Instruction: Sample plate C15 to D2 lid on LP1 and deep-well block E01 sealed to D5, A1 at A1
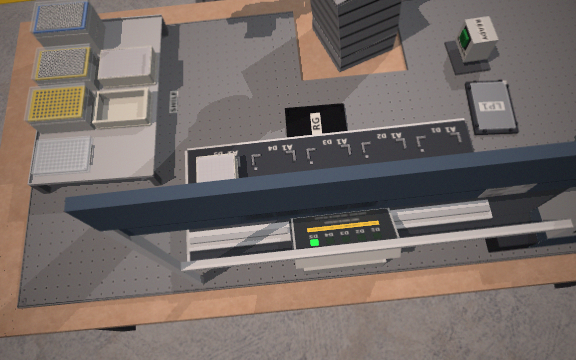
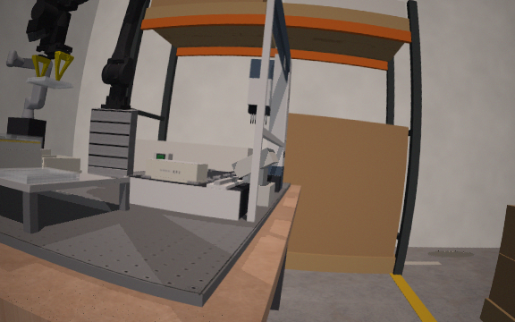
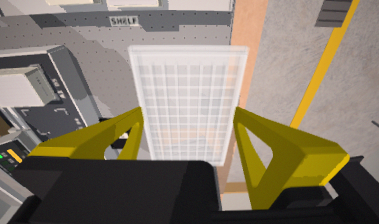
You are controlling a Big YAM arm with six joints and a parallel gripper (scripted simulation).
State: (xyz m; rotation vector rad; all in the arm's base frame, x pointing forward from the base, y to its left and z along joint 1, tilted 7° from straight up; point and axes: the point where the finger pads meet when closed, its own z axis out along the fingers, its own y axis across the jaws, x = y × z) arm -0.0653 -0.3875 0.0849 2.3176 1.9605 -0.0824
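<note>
End effector [image 3: 188,131] clamped on a clear sample plate, held flat, high above the tabletop [image 3: 120,37] edge. Sample plate [image 1: 61,155] in the gripper; deep-well block [image 1: 215,167] in D5.

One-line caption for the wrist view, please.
Yellow end effector grips a clear sample plate above the bench.

Arm [image 2: 121,58]: black, blocky links. Gripper [image 3: 188,131]: black body, two yellow wedge-shaped jaws, each with a triangular cut-out.
</note>
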